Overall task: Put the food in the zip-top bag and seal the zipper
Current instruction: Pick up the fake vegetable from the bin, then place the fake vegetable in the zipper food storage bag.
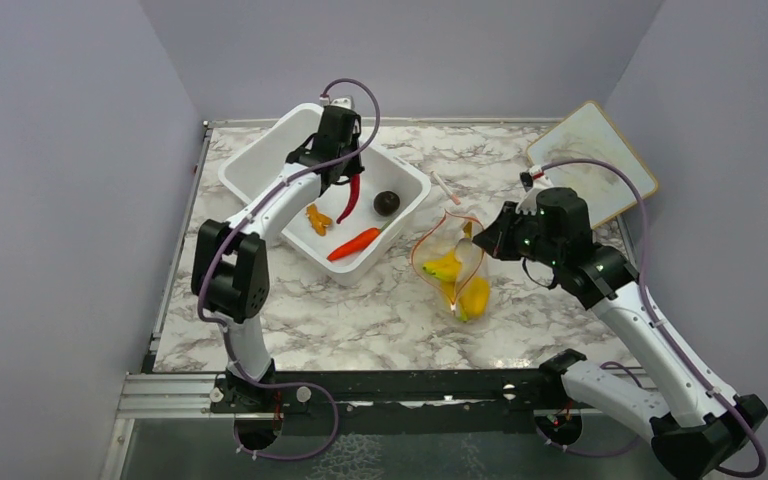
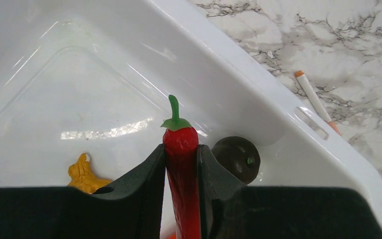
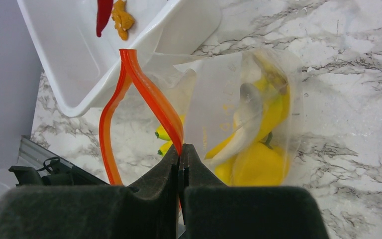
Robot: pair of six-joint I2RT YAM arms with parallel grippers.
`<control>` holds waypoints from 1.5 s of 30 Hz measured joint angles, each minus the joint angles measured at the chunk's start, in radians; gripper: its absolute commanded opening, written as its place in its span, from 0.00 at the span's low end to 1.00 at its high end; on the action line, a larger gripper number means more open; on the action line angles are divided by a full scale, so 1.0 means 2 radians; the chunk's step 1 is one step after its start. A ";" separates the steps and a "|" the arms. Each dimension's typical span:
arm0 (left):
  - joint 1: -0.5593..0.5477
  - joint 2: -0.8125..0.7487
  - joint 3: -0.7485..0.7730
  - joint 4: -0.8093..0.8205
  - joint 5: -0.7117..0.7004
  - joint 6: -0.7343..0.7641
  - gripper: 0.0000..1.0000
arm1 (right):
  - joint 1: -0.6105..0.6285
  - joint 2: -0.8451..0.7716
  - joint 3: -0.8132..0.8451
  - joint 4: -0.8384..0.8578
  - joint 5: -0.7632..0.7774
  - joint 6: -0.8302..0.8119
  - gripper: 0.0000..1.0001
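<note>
Fingers [image 2: 144, 199] of the left gripper [image 2: 181, 150] are squeezed on the red chili [image 2: 180, 142]; its green stalk pokes out past the tips; it hangs over the white tub [image 1: 260, 160]. In the tub lie the carrot [image 1: 354, 243], the dark brown fruit [image 1: 387, 203] and the orange bits [image 1: 318, 218]. The right gripper [image 3: 181, 154] is pressed tight on the zipper [image 3: 149, 89], holding one side up; the mouth gapes wide. The zip-top bag [image 3: 214, 94] sits on the marble table [image 1: 360, 310] just beside the tub; the banana [image 1: 443, 267] and yellow pepper [image 1: 475, 297] are inside it. A small white stick [image 1: 446, 188] lies near; a whiteboard [image 1: 592, 160] is farther right.
</note>
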 measured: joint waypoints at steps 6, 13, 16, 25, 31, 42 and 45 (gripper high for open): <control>0.000 -0.072 -0.047 0.025 -0.003 0.001 0.18 | 0.000 0.002 -0.006 0.014 -0.013 0.003 0.01; 0.000 -0.169 -0.110 0.057 0.029 -0.016 0.18 | 0.000 -0.002 -0.039 0.034 -0.046 0.036 0.01; 0.000 -0.203 -0.132 0.073 0.062 -0.031 0.18 | 0.000 -0.002 -0.042 0.035 -0.057 0.054 0.01; 0.000 -0.282 -0.202 0.167 0.166 -0.127 0.16 | 0.000 -0.006 -0.054 0.063 -0.080 0.113 0.01; -0.004 -0.296 -0.239 0.243 0.216 -0.205 0.15 | 0.000 -0.006 -0.060 0.075 -0.087 0.143 0.01; -0.085 -0.297 -0.252 0.325 0.230 -0.269 0.14 | 0.000 -0.005 -0.060 0.097 -0.093 0.182 0.01; -0.112 -0.300 -0.265 0.349 0.224 -0.273 0.14 | 0.000 -0.006 -0.060 0.102 -0.094 0.192 0.01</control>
